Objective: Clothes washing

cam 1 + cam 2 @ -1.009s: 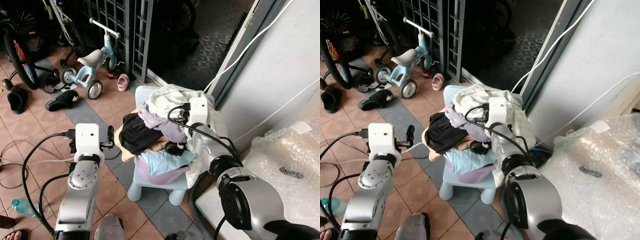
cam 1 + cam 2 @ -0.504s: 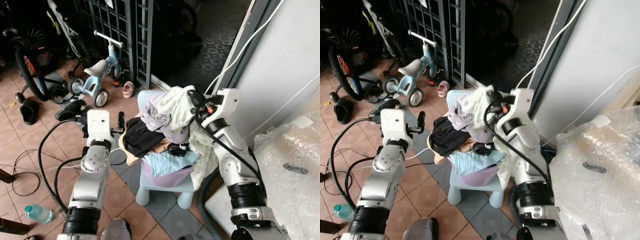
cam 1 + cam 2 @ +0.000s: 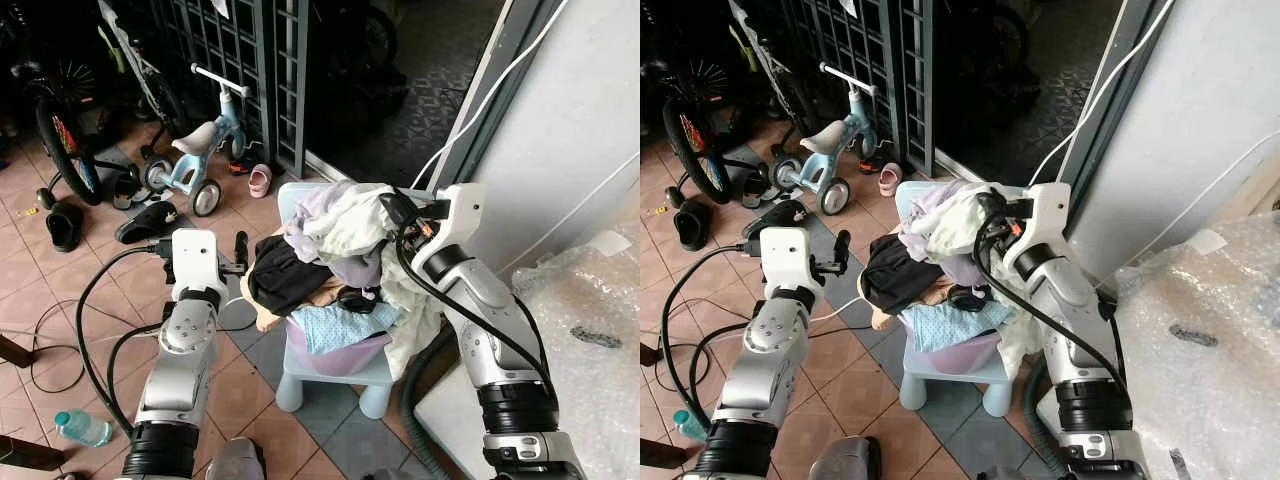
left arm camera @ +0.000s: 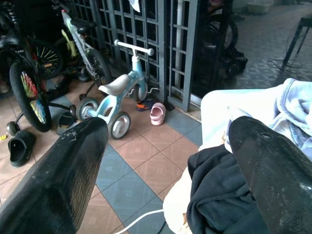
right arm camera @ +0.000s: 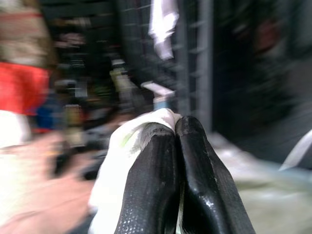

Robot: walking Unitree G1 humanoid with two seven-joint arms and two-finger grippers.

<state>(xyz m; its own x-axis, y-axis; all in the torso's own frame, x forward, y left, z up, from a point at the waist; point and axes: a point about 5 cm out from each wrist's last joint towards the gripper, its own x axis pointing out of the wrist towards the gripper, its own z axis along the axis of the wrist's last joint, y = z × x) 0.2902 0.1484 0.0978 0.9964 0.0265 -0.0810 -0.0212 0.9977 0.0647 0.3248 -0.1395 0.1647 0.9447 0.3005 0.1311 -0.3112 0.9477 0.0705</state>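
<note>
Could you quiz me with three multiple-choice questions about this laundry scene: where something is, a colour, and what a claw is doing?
1. Where does the purple basin sit?
A. On a pale blue stool
B. On the tiles
C. On a bicycle

2. What colour is the garment nearest the left claw?
A. Red
B. Black
C. Yellow

3. What is the right claw doing?
A. Hanging open
B. Holding a bottle
C. Pinching pale cloth

Answers: 1 A, the stool stands under it. 2 B, the black garment lies on that side. 3 C, the white garment is between shut fingers.

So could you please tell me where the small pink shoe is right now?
The pink shoe lies on the tiled floor ahead, beside the blue tricycle and just left of the laundry chair.
</note>
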